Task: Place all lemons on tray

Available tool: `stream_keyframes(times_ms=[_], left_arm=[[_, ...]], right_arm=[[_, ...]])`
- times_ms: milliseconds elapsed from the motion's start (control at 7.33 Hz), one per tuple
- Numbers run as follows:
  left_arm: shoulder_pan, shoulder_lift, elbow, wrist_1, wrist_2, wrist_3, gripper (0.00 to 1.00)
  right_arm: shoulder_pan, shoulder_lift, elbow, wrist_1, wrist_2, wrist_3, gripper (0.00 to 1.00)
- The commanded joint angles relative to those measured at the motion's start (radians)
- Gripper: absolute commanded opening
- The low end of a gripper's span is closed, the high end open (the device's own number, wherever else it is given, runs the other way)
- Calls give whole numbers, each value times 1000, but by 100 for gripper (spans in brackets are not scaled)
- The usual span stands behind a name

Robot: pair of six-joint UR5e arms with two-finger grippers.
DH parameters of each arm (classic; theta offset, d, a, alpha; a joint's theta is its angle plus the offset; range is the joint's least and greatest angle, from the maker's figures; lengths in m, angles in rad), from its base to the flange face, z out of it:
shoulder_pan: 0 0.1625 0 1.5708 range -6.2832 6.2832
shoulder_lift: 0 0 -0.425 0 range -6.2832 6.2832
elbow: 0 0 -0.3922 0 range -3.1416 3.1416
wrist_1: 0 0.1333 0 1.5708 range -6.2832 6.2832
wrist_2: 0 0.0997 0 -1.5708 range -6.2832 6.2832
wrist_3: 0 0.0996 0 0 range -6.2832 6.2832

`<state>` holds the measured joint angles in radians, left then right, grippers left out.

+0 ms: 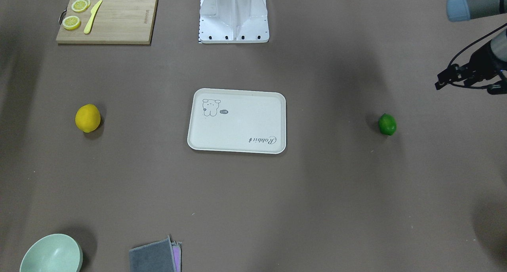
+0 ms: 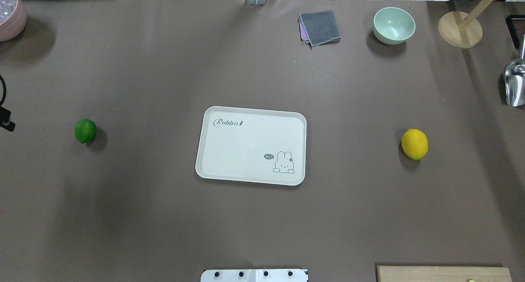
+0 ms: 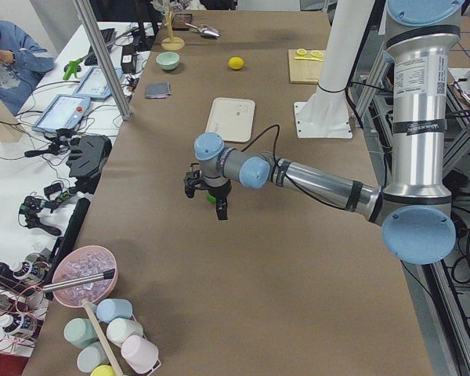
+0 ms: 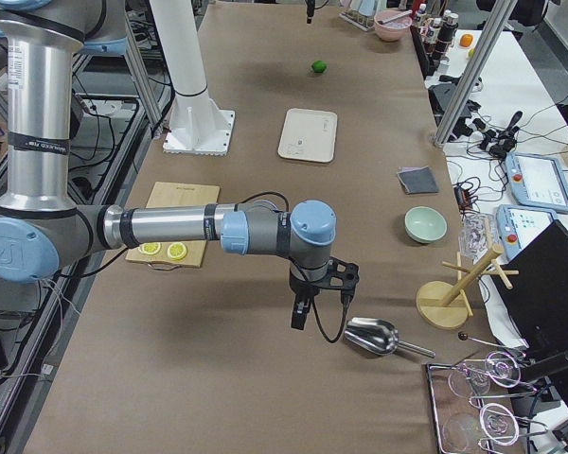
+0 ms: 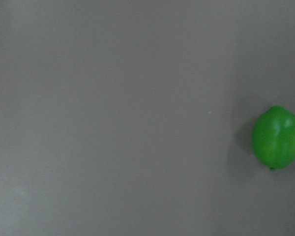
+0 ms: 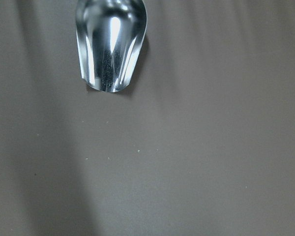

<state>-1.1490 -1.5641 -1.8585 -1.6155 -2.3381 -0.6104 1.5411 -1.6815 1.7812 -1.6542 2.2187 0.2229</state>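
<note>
The cream tray [image 2: 246, 144] lies mid-table with nothing on it. The yellow lemon [image 2: 414, 144] lies on the table to its right, and also shows in the front view [image 1: 87, 118]. The green lemon [image 2: 85, 130] lies to the tray's left, and shows in the left wrist view [image 5: 277, 137] at the right edge. My left gripper [image 3: 220, 210] hangs above the table just beside the green lemon; it is open. My right gripper [image 4: 299, 317] hangs near the metal scoop [image 6: 110, 44], far from the yellow lemon; it is open.
A wooden cutting board [image 1: 119, 20] with lemon slices and a yellow knife sits at the near right corner. A green bowl [image 2: 393, 25], a grey cloth [image 2: 320, 27], a wooden rack [image 2: 459, 29] and a pink bowl [image 2: 10, 13] stand along the far edge.
</note>
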Motion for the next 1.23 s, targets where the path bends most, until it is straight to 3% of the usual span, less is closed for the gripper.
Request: stream_keyframes(times_ms=[0,273,545,818,1091], left_arm=[[40,-129,96,0,-3,-101,97],[100,-175,131,-7,0,-143,97],[120,-223,183,-10,3,-144,97],[165,-243,209,-17,9,-181,97],[208,-232,237,-87,49,-209,97]], right_arm=[[-71,35,6,10,30,22,100],[-204,174,24,27,39,222,100],[-326,197,20,112,100,318,100],[-398,197,-23,255,116,491,100],[-490,212,-54,313,121,600,100]])
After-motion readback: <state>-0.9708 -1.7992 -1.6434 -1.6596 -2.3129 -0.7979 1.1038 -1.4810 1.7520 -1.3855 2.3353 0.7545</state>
